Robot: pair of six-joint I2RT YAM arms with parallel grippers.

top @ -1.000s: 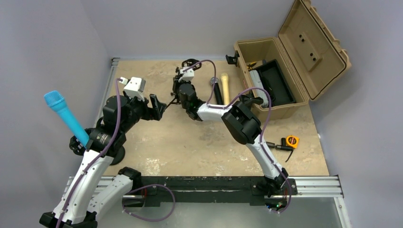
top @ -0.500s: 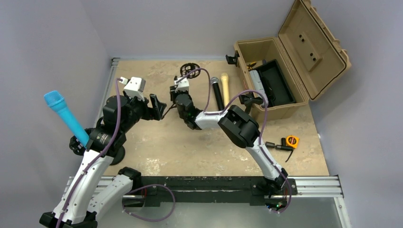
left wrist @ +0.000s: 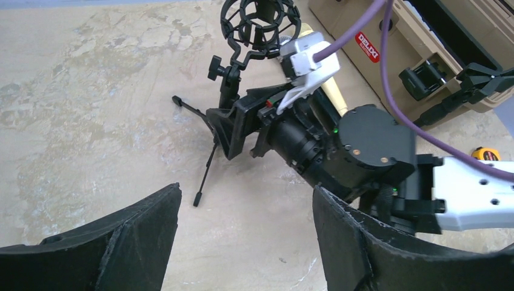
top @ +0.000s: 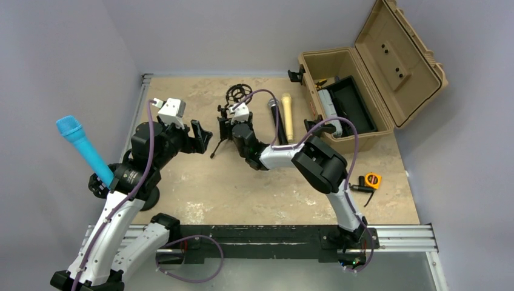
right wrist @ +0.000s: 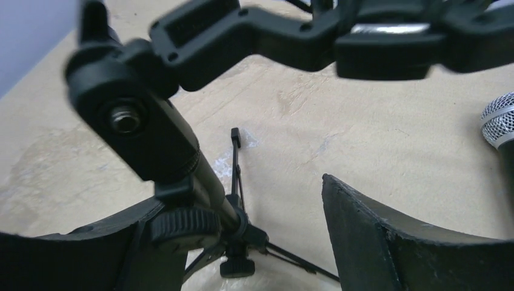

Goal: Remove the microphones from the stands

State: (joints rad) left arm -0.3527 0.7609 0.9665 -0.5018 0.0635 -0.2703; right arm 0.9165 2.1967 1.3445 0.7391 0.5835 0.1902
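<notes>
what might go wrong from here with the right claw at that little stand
The tripod stand sits near one finger of the open right claw, not centred, so closing may tip it on its thin legs. The purple cable runs by the black microphone and gold microphone and may drag them. The open left claw is close to the right one, so they may bump.

Left tool spread wide, right tool parted
</notes>
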